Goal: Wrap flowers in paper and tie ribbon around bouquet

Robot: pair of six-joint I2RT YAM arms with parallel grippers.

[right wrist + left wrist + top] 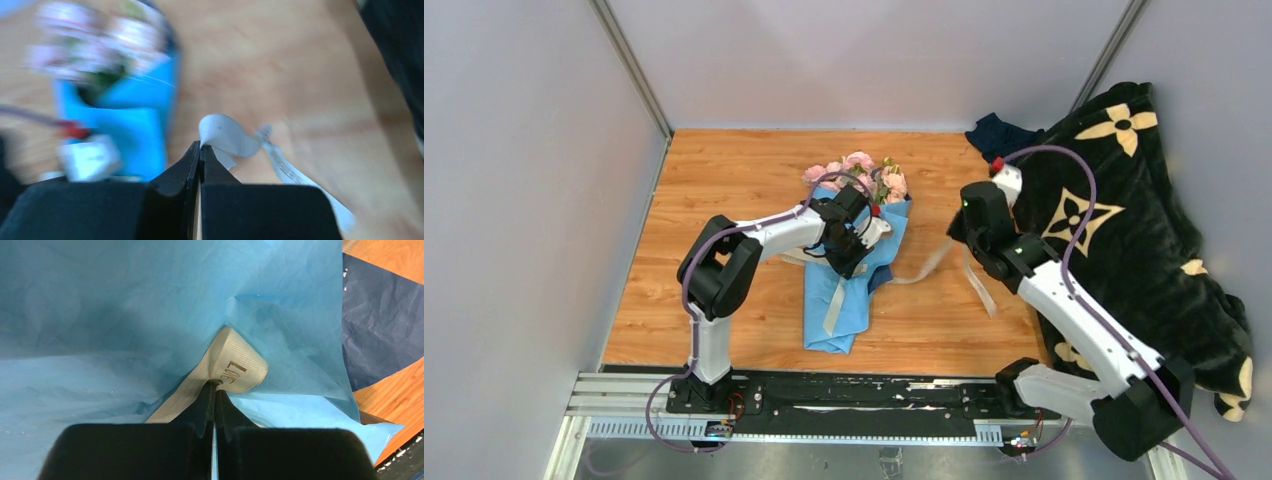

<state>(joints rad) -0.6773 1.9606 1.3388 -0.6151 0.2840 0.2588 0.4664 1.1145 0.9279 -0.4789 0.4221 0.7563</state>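
The bouquet (856,262) lies mid-table: pink flowers (859,172) at the far end, wrapped in a cone of light blue paper (836,322). A cream ribbon (927,264) crosses the cone and trails right over the wood. My left gripper (870,232) rests on the cone. Its wrist view shows the gripper (215,385) shut on a printed loop of ribbon (235,362) against the paper (125,315). My right gripper (956,238) is right of the bouquet. In its blurred view this gripper (200,146) is shut on a ribbon (227,134) fold, with the flowers (95,30) at upper left.
A black blanket with beige flower shapes (1124,220) is heaped along the right side, under the right arm. A dark blue cloth (999,132) lies at the back right. Grey walls close in the wooden table (724,180) on three sides.
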